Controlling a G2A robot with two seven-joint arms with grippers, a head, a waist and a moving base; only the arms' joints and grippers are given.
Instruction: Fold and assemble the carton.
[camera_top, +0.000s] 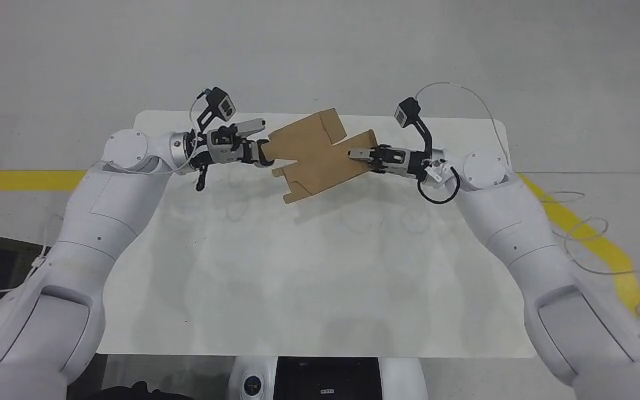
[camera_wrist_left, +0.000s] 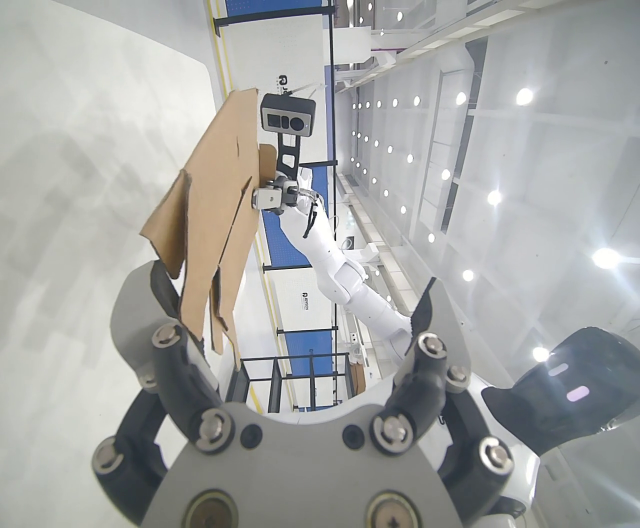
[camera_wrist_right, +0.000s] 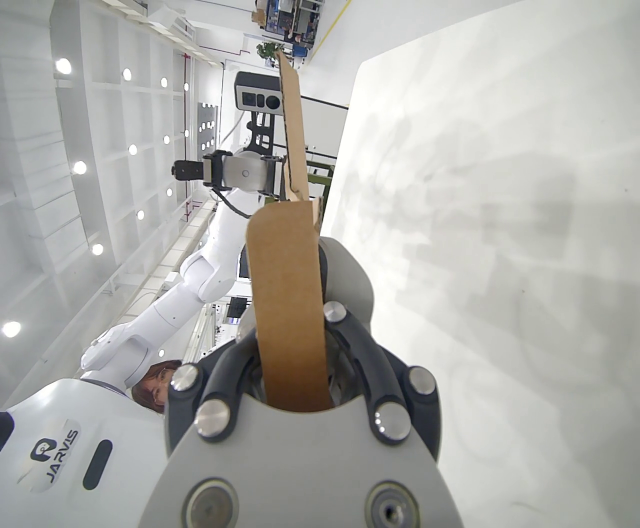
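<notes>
Carton (camera_top: 318, 155) is hanging above the worktop's (camera_top: 300, 280) far half, long axis running arm to arm | right gripper (camera_top: 352, 155) is clamping its right flap | left gripper (camera_top: 266, 153) is gaping wide at the left edge, carton just beside one finger

1. Robotics laboratory set in a large industrial hall.
2. High white ceiling with rows of round lights (camera_wrist_left: 525, 96).
3. Blue partition panels (camera_wrist_left: 315, 344) on black frames.
4. Yellow line (camera_top: 40, 180) crosses the grey floor (camera_top: 300, 50) left and right of the white bench (camera_top: 300, 290).
</notes>
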